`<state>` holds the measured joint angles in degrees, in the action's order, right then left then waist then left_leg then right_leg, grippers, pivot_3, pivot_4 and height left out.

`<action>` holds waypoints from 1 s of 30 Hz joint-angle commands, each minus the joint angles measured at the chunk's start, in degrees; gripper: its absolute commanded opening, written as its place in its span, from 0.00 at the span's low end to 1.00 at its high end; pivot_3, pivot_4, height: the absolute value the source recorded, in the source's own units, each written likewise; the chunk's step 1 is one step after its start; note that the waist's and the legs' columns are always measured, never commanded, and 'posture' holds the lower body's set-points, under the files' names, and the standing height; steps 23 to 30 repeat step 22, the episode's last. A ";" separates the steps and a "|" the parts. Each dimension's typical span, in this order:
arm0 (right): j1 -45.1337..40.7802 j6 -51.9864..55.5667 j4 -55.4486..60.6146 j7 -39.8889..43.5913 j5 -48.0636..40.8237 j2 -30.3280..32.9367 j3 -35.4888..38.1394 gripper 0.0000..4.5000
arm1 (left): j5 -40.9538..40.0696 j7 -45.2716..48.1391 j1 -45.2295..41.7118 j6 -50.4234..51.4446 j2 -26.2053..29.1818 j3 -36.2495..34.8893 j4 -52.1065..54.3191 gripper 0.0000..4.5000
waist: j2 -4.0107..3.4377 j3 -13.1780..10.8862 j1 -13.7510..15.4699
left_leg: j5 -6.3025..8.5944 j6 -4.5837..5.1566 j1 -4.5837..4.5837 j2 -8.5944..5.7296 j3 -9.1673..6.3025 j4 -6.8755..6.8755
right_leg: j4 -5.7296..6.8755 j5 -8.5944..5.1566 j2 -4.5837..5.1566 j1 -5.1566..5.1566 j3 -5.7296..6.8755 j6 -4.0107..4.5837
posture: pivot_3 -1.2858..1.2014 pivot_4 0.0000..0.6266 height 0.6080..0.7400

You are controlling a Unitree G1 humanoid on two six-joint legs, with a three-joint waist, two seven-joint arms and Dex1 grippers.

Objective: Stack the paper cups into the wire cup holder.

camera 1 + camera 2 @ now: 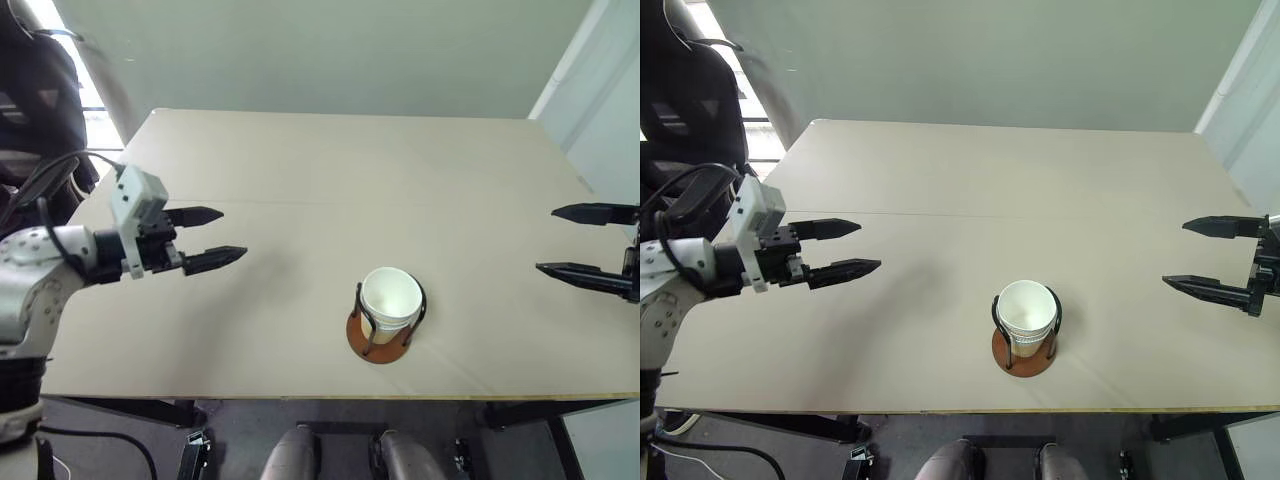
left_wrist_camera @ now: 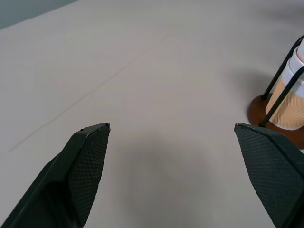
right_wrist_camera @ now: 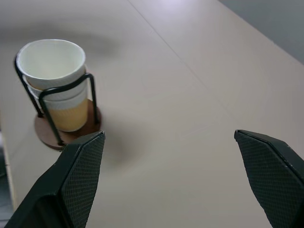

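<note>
The paper cups (image 1: 1026,308) sit nested one inside another within the wire cup holder (image 1: 1024,352), which stands upright on the table (image 1: 970,190) close to its near edge, a little right of the middle of that edge; the stack's white rolled rims show above a tan outer wall, and the black wire loops rise around the cups from the reddish-brown disc base; no brand, label or writing can be read on the cups, the holder or the surface. The left gripper (image 1: 858,248) hangs over the left part of the table, its two black fingers spread wide apart with nothing between them, pointing towards the middle; the right gripper (image 1: 1196,255) hangs by the right edge, fingers likewise wide apart and empty, pointing inward; both are well apart from the holder, which stands between them, nearer the near edge. A faint seam line runs across the table from left to right behind the holder; beyond the far left corner stands a dark office chair (image 1: 685,95); a pale wall rises behind the far edge; nothing lies between either gripper and the holder.
</note>
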<state>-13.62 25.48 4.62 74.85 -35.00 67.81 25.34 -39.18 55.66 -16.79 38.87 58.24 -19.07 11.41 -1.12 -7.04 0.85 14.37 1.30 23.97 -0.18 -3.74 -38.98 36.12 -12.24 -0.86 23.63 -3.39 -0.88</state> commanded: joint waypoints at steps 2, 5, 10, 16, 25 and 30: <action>-6.74 -3.30 -4.01 1.83 1.91 -0.07 -4.81 1.00 | -3.09 -2.25 3.97 4.13 1.17 -7.94 6.82 1.00 | 0.01 -0.01 -0.15 | 0.09 0.14 -0.03 0.00 0.00 0.03 | 0.10 0.11 -0.01 0.08 0.00 0.19 | 0.52 0.24 1.00; -11.33 -4.33 -6.67 3.16 2.62 -1.04 -8.30 1.00 | -3.54 -2.99 6.42 5.73 1.72 -11.34 8.58 1.00 | 0.04 -0.03 -0.47 | 0.00 0.10 -0.19 0.02 0.00 0.06 | 0.32 0.24 -0.04 0.13 0.01 0.41 | 0.52 0.24 1.00; -19.76 -6.64 -12.45 6.40 5.31 -3.55 -14.60 1.00 | -4.30 -3.88 11.99 8.49 1.83 -18.51 12.60 1.00 | 0.06 -0.05 -1.02 | -0.28 0.05 -0.36 0.09 0.00 0.07 | 0.72 0.36 -0.09 0.19 -0.02 0.68 | 0.52 0.24 1.00; -26.55 -9.01 -17.85 9.27 8.52 -6.62 -19.05 1.00 | -5.63 -6.09 17.18 10.99 0.39 -24.17 17.53 1.00 | 0.05 -0.06 -1.27 | -0.35 -0.01 -0.42 0.10 -0.02 0.14 | 0.79 0.42 -0.12 0.25 -0.03 0.85 | 0.52 0.24 1.00; -29.21 -10.25 -20.63 11.05 10.31 -8.07 -20.42 1.00 | -6.70 -7.11 18.83 11.10 -0.24 -25.93 19.09 1.00 | 0.04 -0.06 -1.12 | -0.28 -0.14 -0.36 0.10 -0.02 0.34 | 0.75 0.31 -0.10 0.38 -0.03 0.99 | 0.52 0.24 1.00; -29.21 -10.25 -20.63 11.05 10.31 -8.07 -20.42 1.00 | -6.70 -7.11 18.83 11.10 -0.24 -25.93 19.09 1.00 | 0.04 -0.06 -1.12 | -0.28 -0.14 -0.36 0.10 -0.02 0.34 | 0.75 0.31 -0.10 0.38 -0.03 0.99 | 0.52 0.24 1.00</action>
